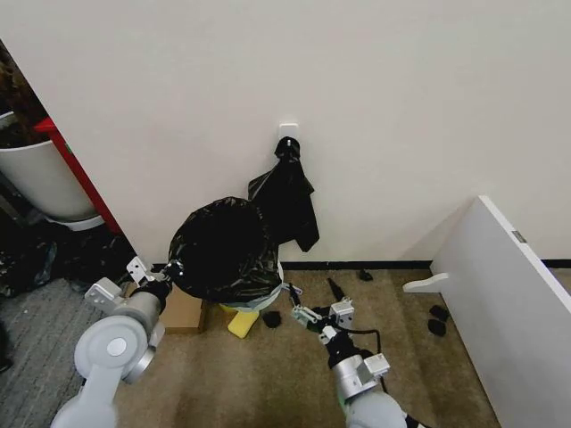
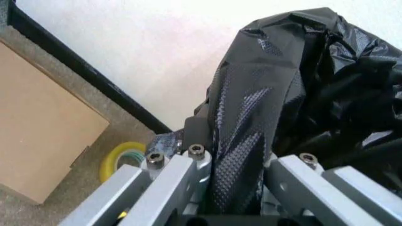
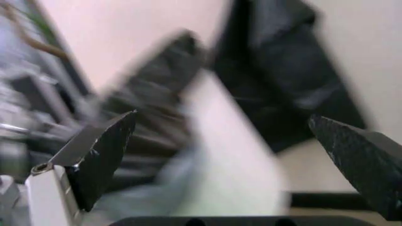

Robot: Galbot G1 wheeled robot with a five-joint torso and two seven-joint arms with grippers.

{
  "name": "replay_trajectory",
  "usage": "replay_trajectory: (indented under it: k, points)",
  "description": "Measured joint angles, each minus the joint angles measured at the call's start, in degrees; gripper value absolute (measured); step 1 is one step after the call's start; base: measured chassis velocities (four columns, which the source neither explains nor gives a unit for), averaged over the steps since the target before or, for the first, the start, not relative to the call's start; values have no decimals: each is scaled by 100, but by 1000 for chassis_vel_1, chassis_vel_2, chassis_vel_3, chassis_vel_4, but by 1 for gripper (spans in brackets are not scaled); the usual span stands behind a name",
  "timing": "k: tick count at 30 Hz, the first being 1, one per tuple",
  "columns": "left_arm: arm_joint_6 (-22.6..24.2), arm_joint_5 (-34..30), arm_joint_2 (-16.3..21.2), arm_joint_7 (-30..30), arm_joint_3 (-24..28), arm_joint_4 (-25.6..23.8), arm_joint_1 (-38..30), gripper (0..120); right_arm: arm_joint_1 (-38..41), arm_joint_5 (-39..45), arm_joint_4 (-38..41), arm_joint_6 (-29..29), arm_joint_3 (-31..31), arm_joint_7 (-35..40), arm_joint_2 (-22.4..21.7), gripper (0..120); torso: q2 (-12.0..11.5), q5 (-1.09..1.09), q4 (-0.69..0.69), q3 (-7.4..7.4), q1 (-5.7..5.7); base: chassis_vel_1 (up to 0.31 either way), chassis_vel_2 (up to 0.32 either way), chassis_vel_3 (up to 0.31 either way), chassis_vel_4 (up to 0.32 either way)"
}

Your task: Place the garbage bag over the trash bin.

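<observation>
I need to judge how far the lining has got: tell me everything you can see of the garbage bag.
The bag is thin, glossy, crinkled black plastic, spread wide open over the bin so only a sliver of white bin shows below it. It stands by the wall under the hooked bags. The left claw is shut on its edge; the right claw is open beside it.

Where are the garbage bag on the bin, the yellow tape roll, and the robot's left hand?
garbage bag (image 1: 223, 245): head view, dark middle.
yellow tape roll (image 2: 116, 157): left wrist view, outer ring.
left hand (image 1: 165, 275): head view, fingertips at the bag's edge.

Black garbage bag (image 1: 223, 248) covers white trash bin (image 1: 264, 299).
</observation>
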Motion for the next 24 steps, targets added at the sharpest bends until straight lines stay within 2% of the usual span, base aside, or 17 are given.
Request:
replay_trajectory:
  k: [4, 10, 13, 16, 24]
  points:
    - [2, 0, -16, 1, 26, -24, 21, 3, 133, -72, -214, 56, -36, -290, 100, 100, 0, -1, 0, 0, 0, 0, 0, 0, 0]
    - [5, 0, -10, 4, 49, -101, 56, 3, 493, -297, -670, -251, -100, -301, 202, 100, 0, 0, 1, 0, 0, 0, 0, 0, 0]
    - [6, -6, -2, 8, 52, -120, 65, 3, 666, -806, -1000, -432, -97, -169, 179, 100, 0, 0, 1, 0, 0, 0, 0, 0, 0]
    - [10, -27, -2, 9, 54, -149, 66, 3, 768, -1215, -1269, -356, -68, -226, 178, 100, 0, 0, 0, 0, 0, 0, 0, 0, 0]
    - [47, -52, -24, 9, 109, -256, 89, 3, 1059, -1416, -1695, -55, -27, -483, 332, 100, 0, 1, 1, 0, 0, 0, 0, 0, 0]
